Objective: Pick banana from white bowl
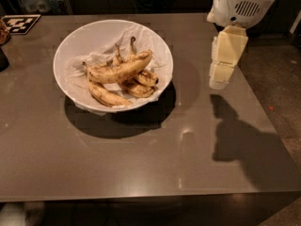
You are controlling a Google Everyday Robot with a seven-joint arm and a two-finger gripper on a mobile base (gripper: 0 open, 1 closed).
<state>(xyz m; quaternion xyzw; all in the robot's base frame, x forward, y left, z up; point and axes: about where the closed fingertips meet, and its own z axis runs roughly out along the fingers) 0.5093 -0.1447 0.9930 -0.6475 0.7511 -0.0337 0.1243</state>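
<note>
The white bowl [159, 55], lined with crumpled white paper, sits on the dark table left of centre. Several speckled bananas lie in it. The banana [120, 71] is the longest and thickest one; it lies across the top of the pile, nearly straight, with its thin stem toward the left. My gripper [218, 83] is cream-coloured and hangs from the white arm at the upper right. It points down above the table's right part, well to the right of the bowl, and holds nothing.
A black-and-white tag card [19, 22] lies at the table's far left corner. A dark object [3, 59] stands at the left edge. The table's right edge [263, 112] borders the floor. The gripper's shadow falls on the table's right part.
</note>
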